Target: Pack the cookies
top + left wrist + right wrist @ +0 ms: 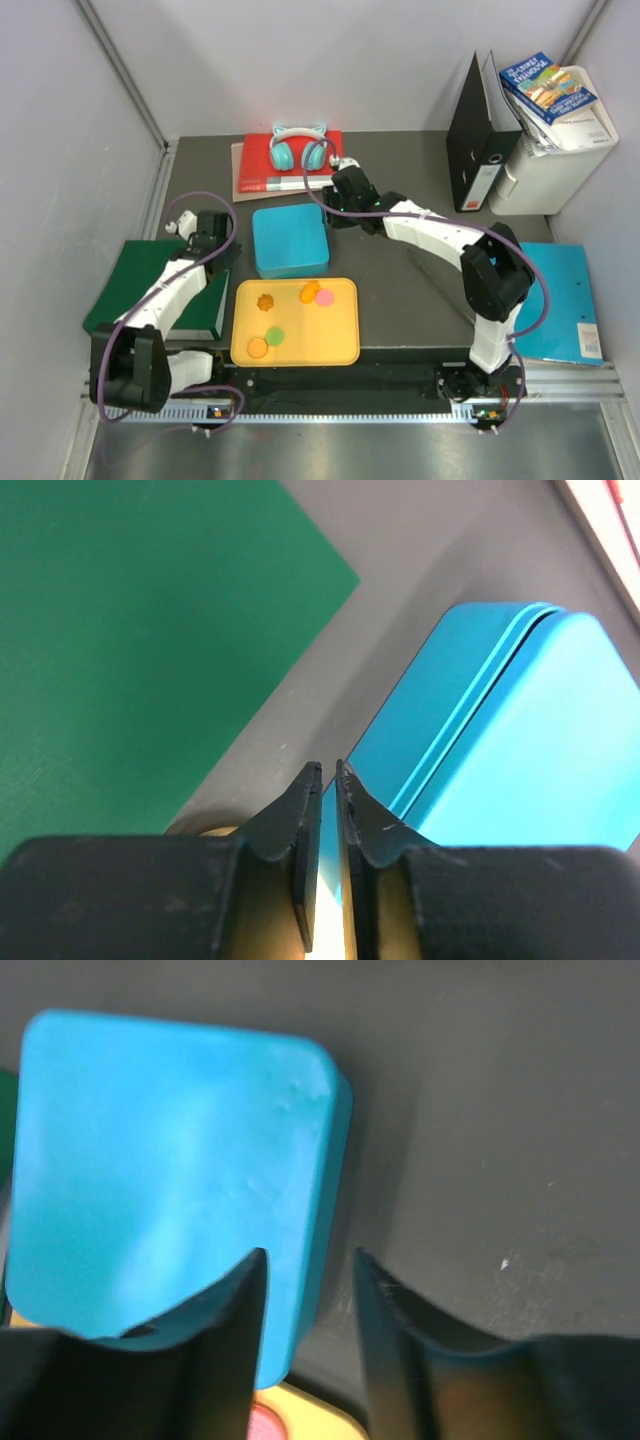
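Currently at the box-opening step: lid on, nothing packed. Small round flat toy cookies (275,335) in orange, pink and green, lying loose on flat yellow plastic tray (335,340), just in front of closed blue rounded-square plastic box (290,241). Left gripper (329,775) low beside box's left side, near green folder (130,630); fingers barely parted, thin slit, empty. Right gripper (308,1260) above box's far right corner, jaws apart, box edge showing between them; contact unclear, nothing clamped. Next, probably: get lid off. Calls for one claw pinching the lid rim, the other steadying the base, and lifting straight so as not to shove box into tray. Then cookies one by one: thin and flat, so fingertips right down at tray surface.
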Motion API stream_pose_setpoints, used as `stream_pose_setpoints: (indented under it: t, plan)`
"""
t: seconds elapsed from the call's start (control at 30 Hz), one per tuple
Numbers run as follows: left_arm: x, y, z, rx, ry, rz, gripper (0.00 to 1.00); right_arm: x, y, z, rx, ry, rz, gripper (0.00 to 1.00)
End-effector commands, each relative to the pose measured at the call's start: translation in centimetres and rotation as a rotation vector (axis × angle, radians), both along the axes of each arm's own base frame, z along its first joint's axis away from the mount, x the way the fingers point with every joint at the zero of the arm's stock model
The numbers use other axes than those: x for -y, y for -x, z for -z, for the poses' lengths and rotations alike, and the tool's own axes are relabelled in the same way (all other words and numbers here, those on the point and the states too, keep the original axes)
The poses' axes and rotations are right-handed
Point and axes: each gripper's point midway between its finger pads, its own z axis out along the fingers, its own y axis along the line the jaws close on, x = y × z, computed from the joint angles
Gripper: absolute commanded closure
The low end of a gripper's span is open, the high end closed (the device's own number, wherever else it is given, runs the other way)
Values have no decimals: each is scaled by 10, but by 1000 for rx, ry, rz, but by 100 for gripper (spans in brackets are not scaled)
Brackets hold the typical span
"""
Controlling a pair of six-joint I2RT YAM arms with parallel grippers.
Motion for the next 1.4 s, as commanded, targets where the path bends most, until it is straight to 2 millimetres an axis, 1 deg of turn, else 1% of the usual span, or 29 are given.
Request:
stream_pose_setpoints:
  t: [0.0,0.03,0.07,0.1,0.13,0.17,0.2,0.27,0.43,0.47,0.5,0.7,0.83,0.93,1.13,1.27,1.3,1.37]
  plan:
    - [1,-20,-6,18,0,-2,89,21,-20,-34,84,-9,100,76]
    - [4,-21,0,3,12,2,91,28,-21,-25,68,21,116,81]
    - [5,-21,2,0,17,3,92,32,-23,-21,61,38,124,85]
    - [6,-24,3,8,24,5,94,35,-23,-17,56,53,131,92]
    - [7,-25,7,1,29,7,96,38,-25,-11,48,72,134,95]
    - [9,-25,9,0,36,13,96,39,-24,0,25,95,131,98]
    - [9,-27,10,2,37,13,97,38,-24,6,15,103,125,100]
    - [11,-28,15,-14,42,17,98,33,-22,21,-20,108,101,100]
    - [17,-29,26,-38,66,34,98,14,-21,35,-62,55,45,100]
    - [17,-29,26,-40,67,35,98,10,-23,33,-61,47,37,100]
    - [17,-28,29,-48,64,35,98,7,-23,37,-75,43,27,100]
    - [18,-28,32,-56,67,38,98,-3,-24,31,-64,2,-3,100]
    - [19,-28,34,-64,71,41,98,-10,-26,22,-43,-36,-19,100]
    - [21,-28,36,-70,77,48,98,-17,-22,19,-49,-73,-50,100]
    - [21,-27,38,-73,77,49,98,-20,-19,14,-39,-106,-64,100]
    - [22,-27,40,-77,82,54,98,-23,-16,6,-21,-146,-79,99]
    - [23,-27,42,-82,86,58,99,-26,-17,1,-11,-164,-90,99]
    - [23,-28,42,-82,87,59,98,-28,-14,0,-15,-178,-101,98]
